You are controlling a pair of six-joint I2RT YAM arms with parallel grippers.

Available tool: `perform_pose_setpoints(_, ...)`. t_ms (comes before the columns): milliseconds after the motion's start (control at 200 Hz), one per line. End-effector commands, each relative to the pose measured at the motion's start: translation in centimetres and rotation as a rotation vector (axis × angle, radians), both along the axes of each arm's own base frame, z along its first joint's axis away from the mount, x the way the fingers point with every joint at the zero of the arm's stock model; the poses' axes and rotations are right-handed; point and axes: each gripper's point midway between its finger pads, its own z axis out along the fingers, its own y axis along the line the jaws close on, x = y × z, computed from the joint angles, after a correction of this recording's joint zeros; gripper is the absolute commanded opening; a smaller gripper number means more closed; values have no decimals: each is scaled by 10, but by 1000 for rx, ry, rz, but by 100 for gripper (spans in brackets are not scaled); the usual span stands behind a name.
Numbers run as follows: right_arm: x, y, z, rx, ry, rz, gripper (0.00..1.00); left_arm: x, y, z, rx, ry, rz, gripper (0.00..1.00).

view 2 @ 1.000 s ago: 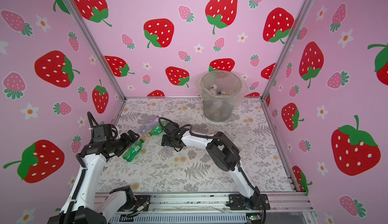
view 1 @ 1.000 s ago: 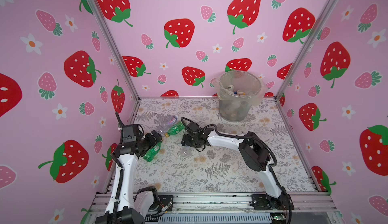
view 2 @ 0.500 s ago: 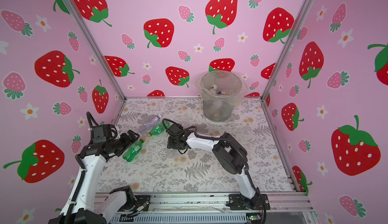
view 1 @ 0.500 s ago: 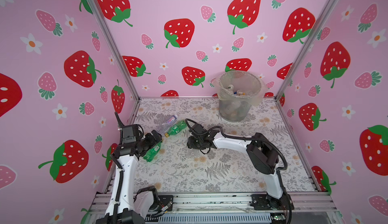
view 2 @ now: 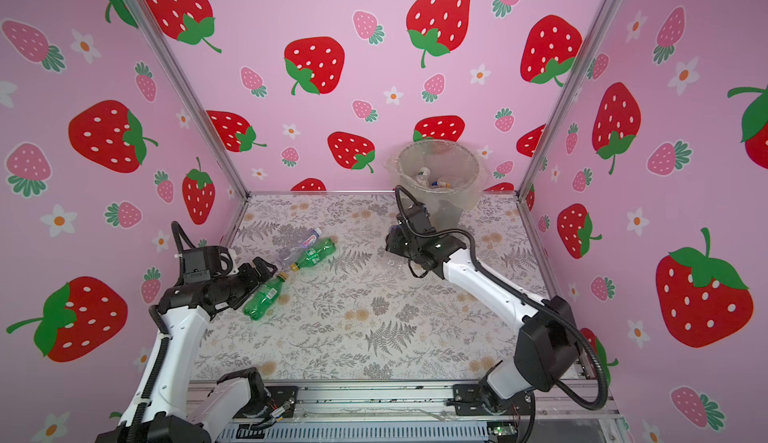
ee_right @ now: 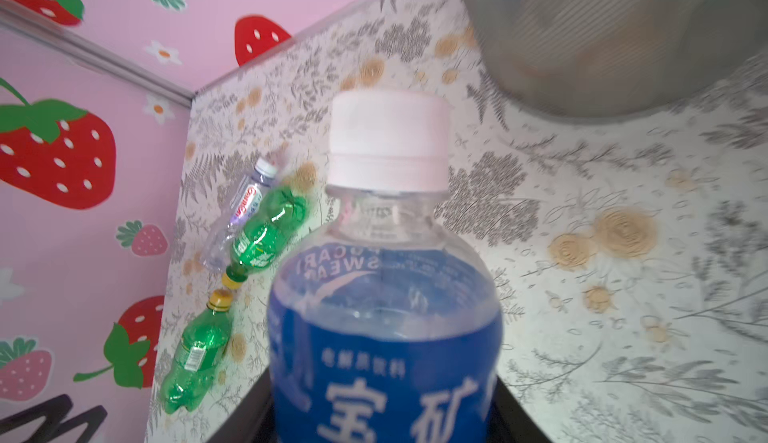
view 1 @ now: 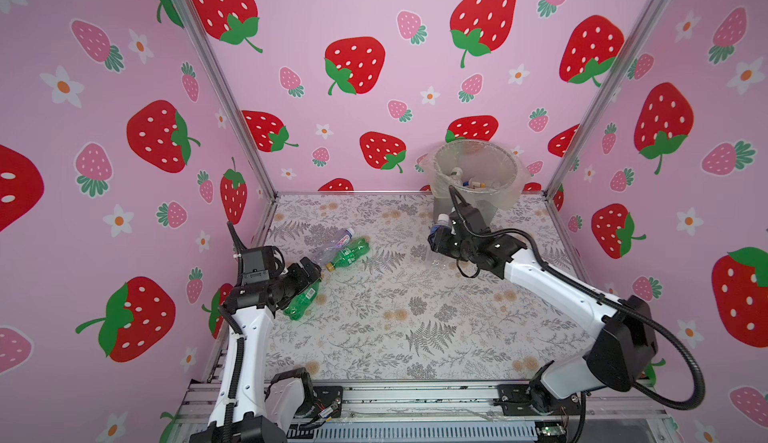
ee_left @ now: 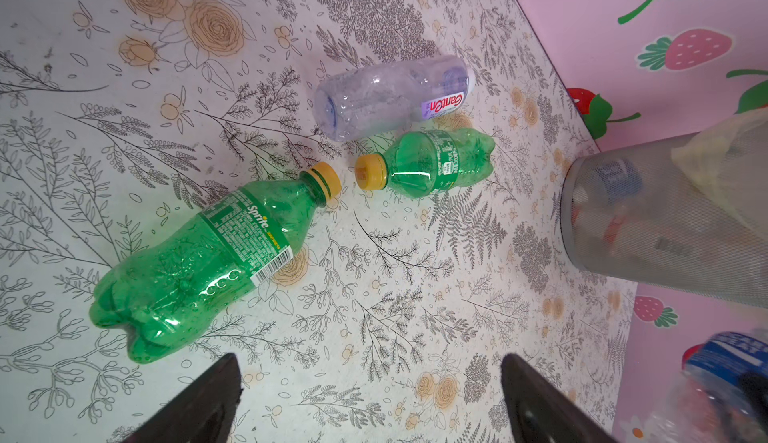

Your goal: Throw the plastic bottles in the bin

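My right gripper (view 1: 437,240) (ee_right: 384,420) is shut on a clear bottle with a blue label and white cap (ee_right: 386,316) (view 1: 443,220), held above the mat just in front of the bin (view 1: 486,208) (view 2: 451,212). The grey bin has a clear bag over its rim and several bottles inside (view 1: 469,181). My left gripper (view 1: 309,272) (ee_left: 370,362) is open and empty, by the neck of a green bottle (view 1: 303,297) (ee_left: 199,254) lying on the mat. Beyond it lie a second green bottle (view 1: 349,252) (ee_left: 436,162) and a clear bottle (view 1: 332,243) (ee_left: 386,96).
Pink strawberry walls close in the floral mat (view 1: 415,316) on the left, back and right. The bin stands at the back right near the corner post (view 1: 582,129). An aluminium rail (view 1: 415,399) runs along the front edge.
My right gripper closed on the blue-labelled bottle near the green bottles, lifted it and carried it right toward the bin. The left arm and the three lying bottles stayed put.
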Motion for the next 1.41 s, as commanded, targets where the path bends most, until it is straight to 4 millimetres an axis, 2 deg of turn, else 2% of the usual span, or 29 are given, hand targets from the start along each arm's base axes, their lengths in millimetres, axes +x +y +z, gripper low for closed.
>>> perform_pose_setpoints(0, 1, -26, 39, -28, -79, -20, 55, -3, -1, 0, -4, -1, -4, 99)
perform_pose_setpoints(295, 21, -70, 140, 14, -255, -100, 56, -3, -1, 0, -5, -2, -4, 99)
perform_pose_setpoints(415, 28, -84, 162, 12, -296, -134, 56, -4, -1, -1, -3, 0, -1, 99)
perform_pose_setpoints(570, 24, -97, 162, 18, -314, -176, 56, -5, -1, -1, -1, 1, 0, 99)
perform_pose_setpoints(720, 13, -110, 134, 74, -319, -235, 55, -5, 0, -4, -2, 11, 2, 99)
perform_pose_setpoints(820, 10, -116, 125, 106, -340, -271, 55, -3, 0, -6, -5, 22, 2, 99)
perform_pose_setpoints(885, 14, -117, 131, 92, -361, -283, 55, -4, 0, -8, -8, 28, 1, 99)
perform_pose_setpoints(946, 21, -117, 145, 76, -384, -290, 55, -3, 0, -7, -8, 29, 3, 99)
perform_pose_setpoints(1051, 44, -112, 166, 35, -416, -309, 56, -4, 1, -8, -1, 28, 6, 99)
perform_pose_setpoints(1171, 81, -109, 192, 7, -459, -366, 56, -4, 4, -8, 10, 32, 16, 99)
perform_pose_setpoints(1256, 117, -108, 207, 0, -482, -417, 56, -4, 5, -9, 16, 37, 23, 99)
perform_pose_setpoints(1371, 175, -108, 221, 32, -495, -472, 57, -4, 8, -10, 25, 47, 33, 99)
perform_pose_setpoints(1401, 191, -109, 217, 34, -484, -491, 61, -4, 9, -10, 27, 48, 38, 99)
